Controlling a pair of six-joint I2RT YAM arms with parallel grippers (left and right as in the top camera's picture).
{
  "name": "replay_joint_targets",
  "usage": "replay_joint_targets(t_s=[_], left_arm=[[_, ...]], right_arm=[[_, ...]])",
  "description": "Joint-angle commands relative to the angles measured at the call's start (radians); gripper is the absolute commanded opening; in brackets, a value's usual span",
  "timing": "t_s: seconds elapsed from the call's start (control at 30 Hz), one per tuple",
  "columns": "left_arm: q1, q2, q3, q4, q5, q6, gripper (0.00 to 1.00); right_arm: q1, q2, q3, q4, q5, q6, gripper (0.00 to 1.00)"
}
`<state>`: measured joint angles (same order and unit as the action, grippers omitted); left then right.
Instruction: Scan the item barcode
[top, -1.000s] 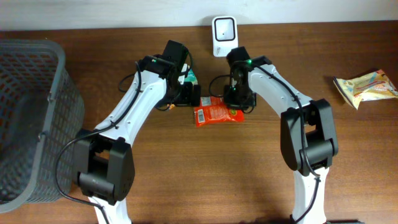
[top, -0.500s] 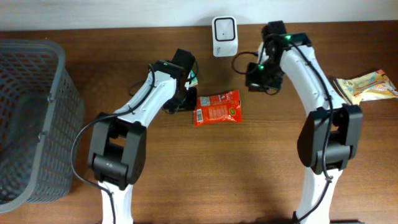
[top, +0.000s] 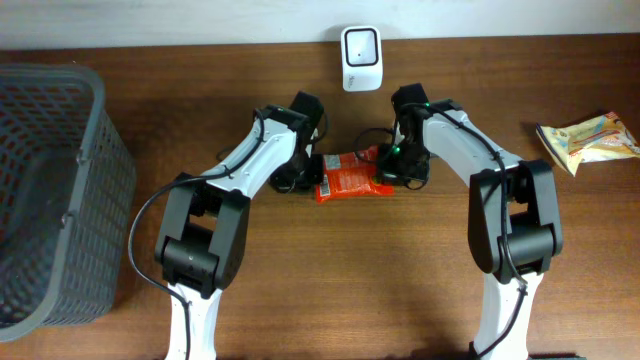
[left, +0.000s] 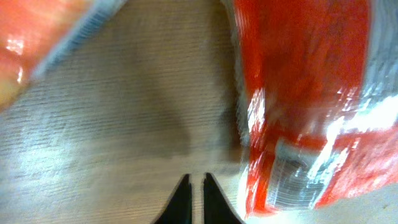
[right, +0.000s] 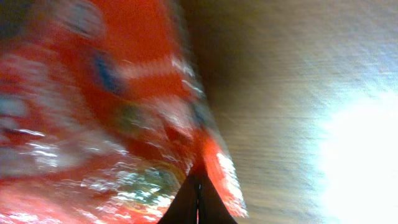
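Wooden tabletop (top: 300, 260) carries the red packet (top: 350, 182) below the scanner (top: 360, 45). Left tool (left: 193, 183) is closed and empty beside the packet's left edge. Right tool (right: 198, 185) is closed, apparently touching its right edge, though blurred.

Left wrist view, blurred. Left gripper (left: 194, 182) at bottom centre: dark fingertips drawn almost together, a thin slit between them, nothing in it. They sit over bare wooden table (left: 124, 124). Red packet (left: 305, 93) fills the right side, just beside the tips, glossy, with a pale printed patch (left: 298, 168) low down. Orange-red shape with a silvery edge (left: 43, 31) at upper left; unclear whether it is the same packet.
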<state>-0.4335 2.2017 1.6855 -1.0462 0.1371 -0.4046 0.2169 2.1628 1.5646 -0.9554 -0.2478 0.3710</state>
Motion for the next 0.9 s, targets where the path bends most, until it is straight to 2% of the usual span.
replay_joint_targets(t_s=[0.0,0.07,0.1,0.13,0.17,0.2,0.23,0.3,0.33,0.43,0.47,0.5,0.63,0.8,0.87], left_arm=[[0.010,-0.019,0.063,-0.129,-0.022,0.006,0.03],[0.011,-0.052,0.108,-0.199,-0.022,0.005,0.04],[0.011,-0.080,0.124,-0.229,-0.022,0.006,0.11],[0.011,-0.106,0.127,-0.242,-0.022,0.011,0.20],[0.011,-0.129,0.127,-0.250,-0.023,0.017,0.24],[0.013,-0.144,0.127,-0.253,-0.022,0.027,0.27],[0.016,-0.162,0.127,-0.254,-0.023,0.047,0.37],[0.016,-0.189,0.127,-0.254,-0.031,0.069,0.78],[0.016,-0.201,0.127,-0.254,-0.038,0.069,0.89],[0.027,-0.206,0.127,-0.256,-0.063,0.068,0.90],[0.036,-0.206,0.127,-0.256,-0.063,0.068,0.93],[0.045,-0.206,0.127,-0.255,-0.063,0.068,1.00],[0.084,-0.206,0.127,-0.238,-0.064,0.069,0.99],[0.084,-0.205,0.126,-0.135,-0.064,0.069,0.99],[0.087,-0.204,0.124,-0.121,-0.125,0.047,0.99]], right_arm=[[0.003,-0.014,0.079,-0.105,0.132,0.005,0.04],[0.004,-0.014,0.177,-0.199,0.133,0.003,0.05],[0.003,-0.014,0.231,-0.254,0.133,0.000,0.14],[0.003,-0.014,0.290,-0.314,0.132,-0.014,0.31],[0.003,-0.014,0.334,-0.356,0.133,-0.027,0.70],[0.003,-0.014,0.361,-0.383,0.133,-0.027,0.85],[0.003,-0.014,0.389,-0.411,0.133,-0.026,0.88],[0.003,-0.016,0.421,-0.446,0.132,-0.025,0.91],[0.003,-0.021,0.422,-0.460,0.132,-0.022,0.99],[0.003,-0.025,0.422,-0.499,0.129,-0.014,0.99],[0.003,-0.025,0.422,-0.502,0.129,-0.014,0.99],[0.003,-0.025,0.422,-0.504,0.129,-0.014,0.99],[0.003,-0.025,0.422,-0.504,0.125,-0.016,0.99],[0.008,-0.022,0.422,-0.464,0.125,-0.028,0.99],[0.008,-0.010,0.421,-0.404,0.117,-0.058,0.99]])
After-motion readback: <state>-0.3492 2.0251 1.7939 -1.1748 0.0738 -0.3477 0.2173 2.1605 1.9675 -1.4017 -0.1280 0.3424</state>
